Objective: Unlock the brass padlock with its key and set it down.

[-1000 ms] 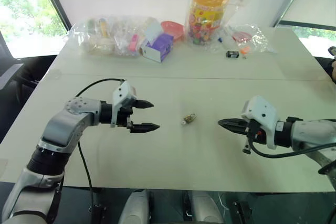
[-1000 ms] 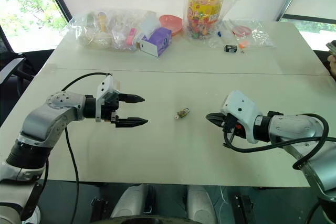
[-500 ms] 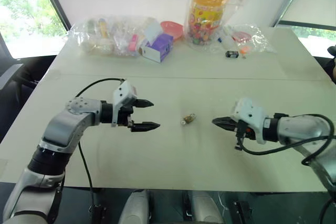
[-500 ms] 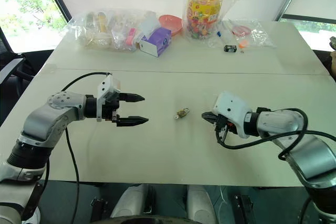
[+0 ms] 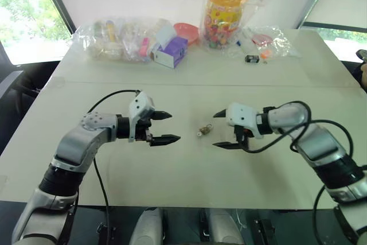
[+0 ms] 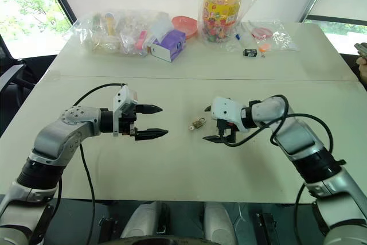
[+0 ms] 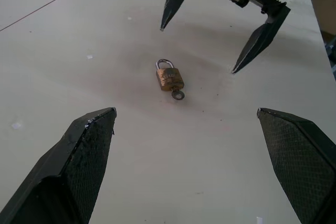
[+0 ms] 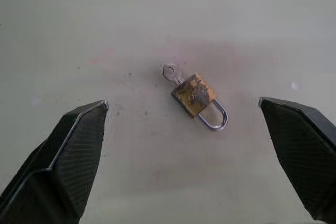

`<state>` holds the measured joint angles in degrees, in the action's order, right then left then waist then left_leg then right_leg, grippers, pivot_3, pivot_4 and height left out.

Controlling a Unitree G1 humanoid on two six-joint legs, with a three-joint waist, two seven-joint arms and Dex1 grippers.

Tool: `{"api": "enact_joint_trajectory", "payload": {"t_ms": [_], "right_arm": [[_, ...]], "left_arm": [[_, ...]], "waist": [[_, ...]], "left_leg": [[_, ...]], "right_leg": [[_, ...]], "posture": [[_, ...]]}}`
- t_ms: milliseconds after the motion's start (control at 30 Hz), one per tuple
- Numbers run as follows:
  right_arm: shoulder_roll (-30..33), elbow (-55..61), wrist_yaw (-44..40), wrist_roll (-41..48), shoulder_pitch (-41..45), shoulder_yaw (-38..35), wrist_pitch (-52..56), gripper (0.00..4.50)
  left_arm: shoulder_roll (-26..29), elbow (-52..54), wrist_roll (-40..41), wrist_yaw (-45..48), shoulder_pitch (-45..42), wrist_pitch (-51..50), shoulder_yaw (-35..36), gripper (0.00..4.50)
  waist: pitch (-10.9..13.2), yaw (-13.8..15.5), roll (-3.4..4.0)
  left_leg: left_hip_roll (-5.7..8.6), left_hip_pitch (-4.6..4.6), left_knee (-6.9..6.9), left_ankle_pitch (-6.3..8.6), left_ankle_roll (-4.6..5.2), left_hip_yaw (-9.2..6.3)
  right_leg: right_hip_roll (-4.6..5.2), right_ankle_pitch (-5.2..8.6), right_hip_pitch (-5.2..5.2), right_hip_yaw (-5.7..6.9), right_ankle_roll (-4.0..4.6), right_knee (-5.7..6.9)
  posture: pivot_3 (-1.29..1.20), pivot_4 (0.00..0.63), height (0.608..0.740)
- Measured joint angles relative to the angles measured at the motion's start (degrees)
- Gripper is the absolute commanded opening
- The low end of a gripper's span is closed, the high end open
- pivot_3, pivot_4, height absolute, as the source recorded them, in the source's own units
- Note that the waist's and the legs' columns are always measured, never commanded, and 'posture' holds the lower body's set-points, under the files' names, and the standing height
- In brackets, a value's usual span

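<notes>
Right wrist view: brass padlock [image 8: 194, 95], silvery shackle, key [image 8: 170, 71] inserted, flat on the table [image 8: 79, 24]. Left gripper [image 5: 162, 127] at nine o'clock and right gripper [image 5: 220, 129] at three both gape, empty.

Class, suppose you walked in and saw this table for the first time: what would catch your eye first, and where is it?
First, the two black-fingered hands, the left hand and the right hand, both open and pointing at each other across the middle of the white table. Between them the tiny brass padlock lies flat and untouched, a small key sticking out of its base. At the far edge stands a tall orange-lidded jar among clear plastic bags.
</notes>
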<state>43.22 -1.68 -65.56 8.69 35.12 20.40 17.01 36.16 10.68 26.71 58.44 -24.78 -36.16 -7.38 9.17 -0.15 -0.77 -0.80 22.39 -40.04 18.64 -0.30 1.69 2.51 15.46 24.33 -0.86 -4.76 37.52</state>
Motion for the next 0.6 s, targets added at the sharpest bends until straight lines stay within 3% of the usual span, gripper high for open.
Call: {"api": "enact_joint_trajectory", "payload": {"t_ms": [267, 600], "right_arm": [[-8.2, -26.5, -5.3, -5.1, 9.1, 2.3, -8.9, 4.45], [-14.1, -40.5, -6.8, -8.1, 14.8, 0.9, -17.5, 4.45]], "left_arm": [[0.8, 3.4, 0.3, -1.8, 1.8, -1.7, 0.8, 4.50], [1.1, 5.0, 0.3, -2.7, 2.1, -2.3, 1.5, 4.50]], "waist": [[0.0, -0.7, 0.01], [0.0, -1.1, 0.02]], "left_leg": [[0.02, 0.00, 0.01, -0.01, -0.02, 0.03], [-0.02, -0.17, 0.01, -0.06, -0.11, 0.03]], "right_leg": [[0.10, 0.00, 0.01, -0.01, 0.00, 0.02], [0.10, -0.01, 0.00, -0.05, 0.01, 0.29]], "posture": [[0.00, 0.150, 0.735], [0.00, 0.150, 0.735]]}}
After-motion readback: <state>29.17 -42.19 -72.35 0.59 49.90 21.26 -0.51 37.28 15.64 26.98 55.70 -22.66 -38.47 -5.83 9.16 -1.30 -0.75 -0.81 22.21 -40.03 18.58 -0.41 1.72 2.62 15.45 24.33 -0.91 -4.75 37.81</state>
